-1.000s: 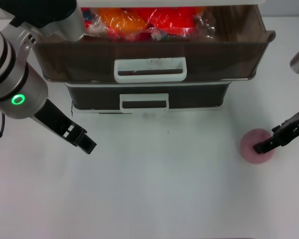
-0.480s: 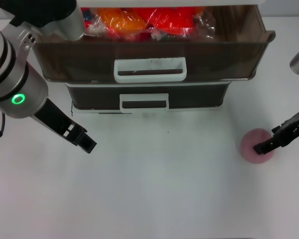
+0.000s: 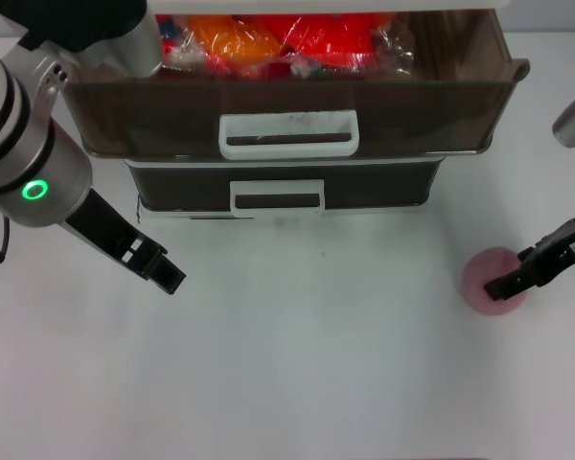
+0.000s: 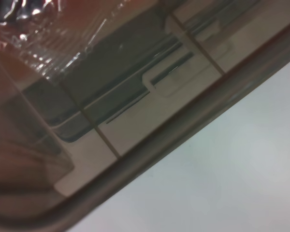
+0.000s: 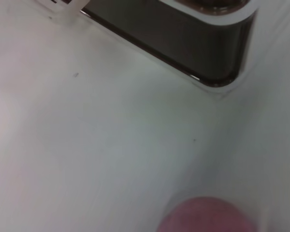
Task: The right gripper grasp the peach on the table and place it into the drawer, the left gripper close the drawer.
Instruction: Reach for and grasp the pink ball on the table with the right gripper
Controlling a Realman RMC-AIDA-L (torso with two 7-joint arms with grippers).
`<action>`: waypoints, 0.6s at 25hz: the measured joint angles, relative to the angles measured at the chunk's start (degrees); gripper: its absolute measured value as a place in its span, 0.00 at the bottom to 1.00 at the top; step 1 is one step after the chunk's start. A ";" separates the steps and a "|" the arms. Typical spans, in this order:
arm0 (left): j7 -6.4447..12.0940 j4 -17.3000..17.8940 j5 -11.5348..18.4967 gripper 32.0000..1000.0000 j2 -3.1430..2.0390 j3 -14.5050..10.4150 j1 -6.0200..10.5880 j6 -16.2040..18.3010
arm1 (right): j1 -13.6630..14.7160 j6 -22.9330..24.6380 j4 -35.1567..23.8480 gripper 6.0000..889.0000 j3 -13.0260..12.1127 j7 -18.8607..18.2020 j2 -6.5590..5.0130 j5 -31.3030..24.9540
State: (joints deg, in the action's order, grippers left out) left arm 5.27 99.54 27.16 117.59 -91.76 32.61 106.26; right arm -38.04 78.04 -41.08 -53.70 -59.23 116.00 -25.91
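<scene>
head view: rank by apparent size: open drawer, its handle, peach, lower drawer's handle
1. Drawer
2. Its handle
3. Lower handle
4. Peach, though the right claw covers part of it. It looks narrower than either handle.

Right pincer [image 3: 506, 284] covers part of the peach [image 3: 484, 276] (fingers indistinct).

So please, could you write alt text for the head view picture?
The right hand is over the pink peach on the white table. Behind, the wide brown drawer stands open with orange and red wrapped items inside. The left hand hovers over the table in front of it.
</scene>
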 joint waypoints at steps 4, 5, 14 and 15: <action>0.00 0.03 0.00 0.79 0.00 0.00 0.00 0.00 | -0.24 -0.11 0.25 0.93 -0.07 0.00 0.33 0.01; 0.00 0.03 0.00 0.79 0.00 0.00 0.00 0.00 | -0.26 -0.12 0.25 0.93 -0.07 -0.01 0.37 0.01; 0.00 0.04 0.00 0.79 0.00 0.00 0.00 0.00 | -0.28 -0.17 0.25 0.59 -0.24 -0.63 0.45 0.00; 0.00 0.04 0.00 0.79 0.00 0.00 0.00 0.00 | -0.29 -0.18 0.26 0.54 -0.44 -0.66 0.45 -0.01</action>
State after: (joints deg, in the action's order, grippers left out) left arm 5.28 99.58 27.16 117.59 -91.76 32.60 106.26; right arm -38.32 77.87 -40.82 -54.15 -59.89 116.45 -25.92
